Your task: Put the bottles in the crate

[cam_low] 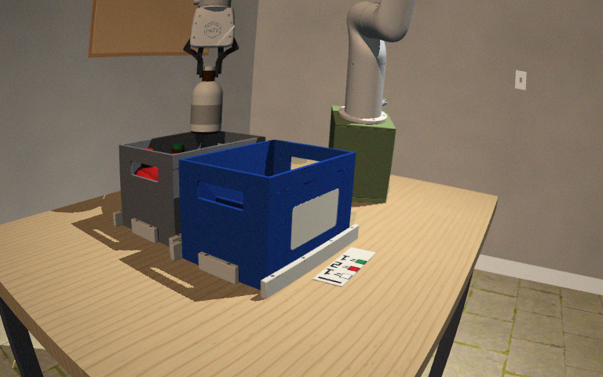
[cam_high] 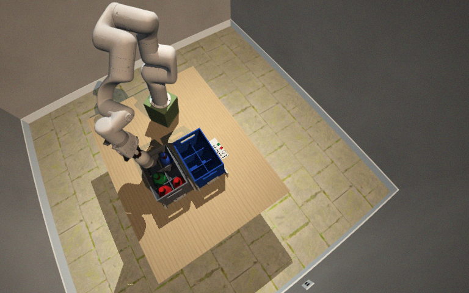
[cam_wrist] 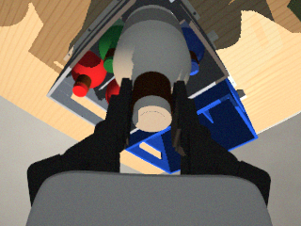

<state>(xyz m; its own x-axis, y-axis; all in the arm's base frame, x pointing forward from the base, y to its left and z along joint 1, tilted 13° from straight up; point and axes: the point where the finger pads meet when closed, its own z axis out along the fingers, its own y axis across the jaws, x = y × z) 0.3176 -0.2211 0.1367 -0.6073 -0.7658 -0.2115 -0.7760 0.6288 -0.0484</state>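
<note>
- The claw (cam_high: 138, 155) (cam_low: 208, 73) (cam_wrist: 151, 93) is clenched on the neck of the white bottle (cam_high: 144, 160) (cam_low: 206, 95) (cam_wrist: 152, 47), which hangs upright over the grey crate (cam_high: 174, 197) (cam_low: 169, 199) (cam_wrist: 77, 109).
- Seen from above, the blue crate (cam_high: 210, 179) (cam_low: 231, 236) (cam_wrist: 242, 113) lies at two o'clock from the grey one; the list (cam_high: 219, 148) (cam_low: 344, 267) lies at two o'clock beyond it, ordering one white, two red, one green.
- Carried across too low, the bottle's base could catch a rim, tipping a crate or twisting the neck in the grip.
- A slanted or off-centre descent could land it on a divider; early release could topple it.
- The red bottles (cam_high: 163, 190) (cam_low: 146, 173) (cam_wrist: 89, 71), green bottle (cam_high: 159, 178) (cam_low: 177, 146) (cam_wrist: 110, 44) and blue bottle (cam_high: 165, 159) (cam_wrist: 193, 40) have rounded shoulders.
- The held one looks smooth, grey-banded, brown-necked; the crates are boxy, with slotted handholds.
</note>
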